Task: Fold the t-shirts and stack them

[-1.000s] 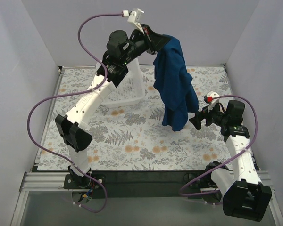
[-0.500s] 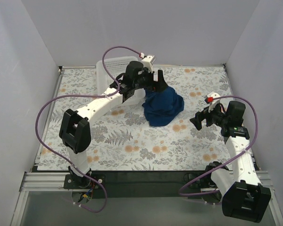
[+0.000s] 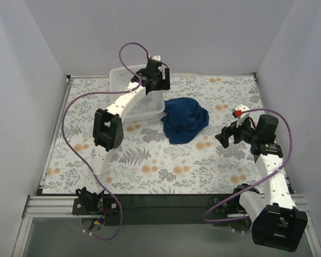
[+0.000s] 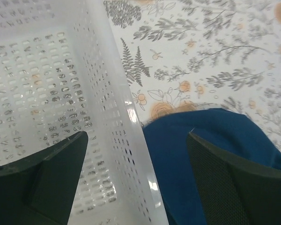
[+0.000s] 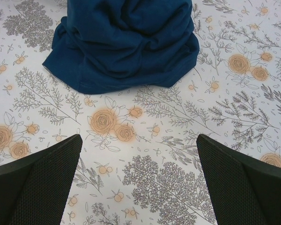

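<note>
Heaped on the table (image 3: pixel 150 160), awaiting a first fold
Nearest, at right gripper (image 5: pixel 138 138): spread wide, empty, facing shirt (image 3: pixel 185 120) straight ahead, just up-table and to its left. At mid-table: crumpled in a navy mound, no clear long axis, left edge against basket (image 3: pixel 123 75). Farthest, at left gripper (image 4: pixel 136 136): parted, holding nothing, poised over basket wall, heap just to its right; seemingly near to both, best faced by the right

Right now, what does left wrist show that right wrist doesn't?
Only left wrist: the white lattice basket, its wall beside the navy t-shirt. Only right wrist: the shirt's crumpled folds, heaped, not spread. Both: the t-shirt, the floral table cover, and each arm's own gripper, open and empty: left gripper, right gripper.
</note>
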Tool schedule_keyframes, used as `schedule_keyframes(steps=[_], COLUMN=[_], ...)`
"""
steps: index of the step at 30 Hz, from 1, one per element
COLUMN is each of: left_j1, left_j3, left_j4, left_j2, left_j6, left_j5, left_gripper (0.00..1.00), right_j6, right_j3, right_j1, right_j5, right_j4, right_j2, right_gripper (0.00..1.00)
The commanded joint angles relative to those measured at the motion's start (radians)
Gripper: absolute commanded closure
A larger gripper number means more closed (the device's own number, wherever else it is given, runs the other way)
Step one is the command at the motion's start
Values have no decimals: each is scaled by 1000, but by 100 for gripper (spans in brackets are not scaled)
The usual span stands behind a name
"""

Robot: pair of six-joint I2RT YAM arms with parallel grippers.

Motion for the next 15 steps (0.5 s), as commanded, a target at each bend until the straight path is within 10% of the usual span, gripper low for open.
schedule_keyframes(steps=[1,6,10,15], left_j1=[-18,-20,-12,71], left_j3=[132,111,51,-255], left_j4=[-141,-113,-133,-54], left_j2=[77,127,105,-61], left_j6=[-7,24,71,105], left_j5=[-101,-153,-344,-374], left_gripper=[23,48,96,100], right_j6=[-6,-4,-3,-1], right_j3=[0,0,0,1], right_j1=[-4,-2,-4,-4], right_j5=[-18,-25,-26,-25], right_j4=[37,37,38,37], right_j2=[7,15,13,7], right_gripper=[2,2,2,2])
